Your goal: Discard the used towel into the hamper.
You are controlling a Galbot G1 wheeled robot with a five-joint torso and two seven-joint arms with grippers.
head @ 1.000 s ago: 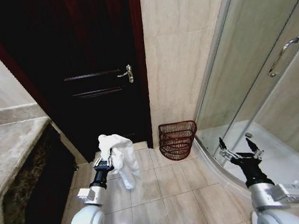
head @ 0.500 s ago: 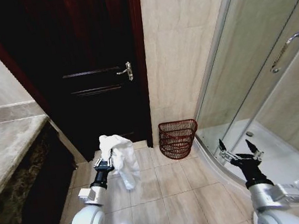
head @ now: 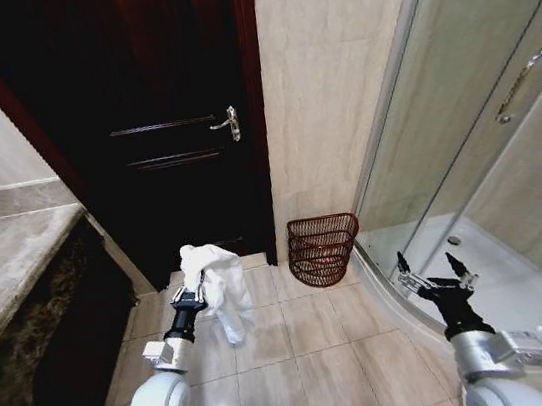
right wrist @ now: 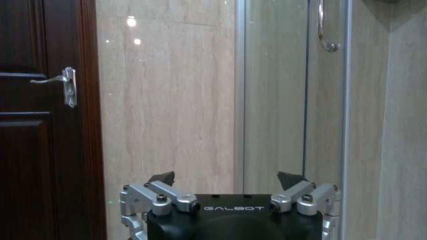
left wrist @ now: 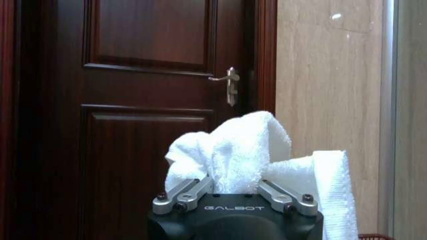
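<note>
Since a second ago the head view has tilted; the hamper (head: 323,250) stays put against the wall. The left gripper (head: 193,297), left of the hamper, remains clenched on the towel (head: 215,275), unchanged. The right gripper (head: 433,276), right of the hamper, stays released; transport is pending.

Left hand (left wrist: 231,192) fingertips buried in the towel (left wrist: 257,160); hamper (left wrist: 373,236) cut by frame edge.
</note>
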